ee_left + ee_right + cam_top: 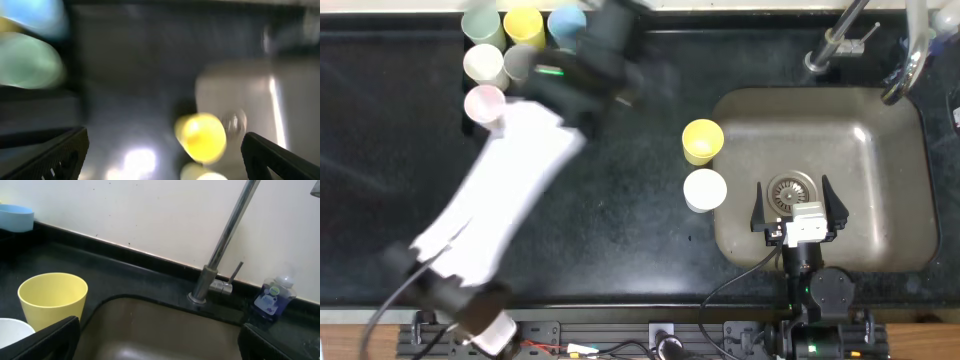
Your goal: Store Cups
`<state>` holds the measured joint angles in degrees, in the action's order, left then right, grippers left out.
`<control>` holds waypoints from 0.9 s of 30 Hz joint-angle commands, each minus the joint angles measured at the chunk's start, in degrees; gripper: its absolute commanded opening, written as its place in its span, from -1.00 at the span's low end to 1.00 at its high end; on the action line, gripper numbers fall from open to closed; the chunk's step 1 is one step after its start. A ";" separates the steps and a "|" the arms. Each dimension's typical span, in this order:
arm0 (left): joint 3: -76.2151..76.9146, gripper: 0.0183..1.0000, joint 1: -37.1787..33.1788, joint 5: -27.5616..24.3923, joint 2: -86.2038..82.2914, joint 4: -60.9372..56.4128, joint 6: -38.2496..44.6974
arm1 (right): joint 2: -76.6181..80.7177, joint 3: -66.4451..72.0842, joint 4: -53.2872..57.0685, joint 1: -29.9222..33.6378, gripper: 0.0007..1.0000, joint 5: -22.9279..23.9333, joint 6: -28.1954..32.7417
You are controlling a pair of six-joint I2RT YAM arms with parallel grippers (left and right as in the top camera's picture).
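The top view looks straight down on worktop (620, 230) and sink (880, 130), the left wrist view slants from above toward that sink, the right looks out from above it facing the faucet (227, 230), and all 3 share the yellow cup (702, 140).

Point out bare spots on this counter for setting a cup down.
Bare: the counter between the left arm and the yellow cup and white cup by the sink; also the strip left of that arm. Crowded: the back-left corner, where the cup cluster stands close to the arm.
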<state>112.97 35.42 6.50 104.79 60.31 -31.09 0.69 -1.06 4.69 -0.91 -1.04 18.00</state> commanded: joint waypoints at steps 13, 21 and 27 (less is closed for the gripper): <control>-0.24 1.00 1.49 -9.90 14.99 6.21 1.31 | -0.44 0.79 -0.31 -0.31 1.00 0.48 -0.17; -0.24 1.00 1.66 -14.71 16.72 5.79 1.27 | -0.44 0.79 -0.31 -0.31 1.00 0.48 -0.17; -0.24 1.00 1.66 -15.65 17.31 6.27 1.29 | -0.44 0.79 -0.31 -0.31 1.00 0.48 -0.17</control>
<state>112.22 36.77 -7.31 121.32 66.43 -31.05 0.69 -1.06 4.69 -0.89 -1.02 18.02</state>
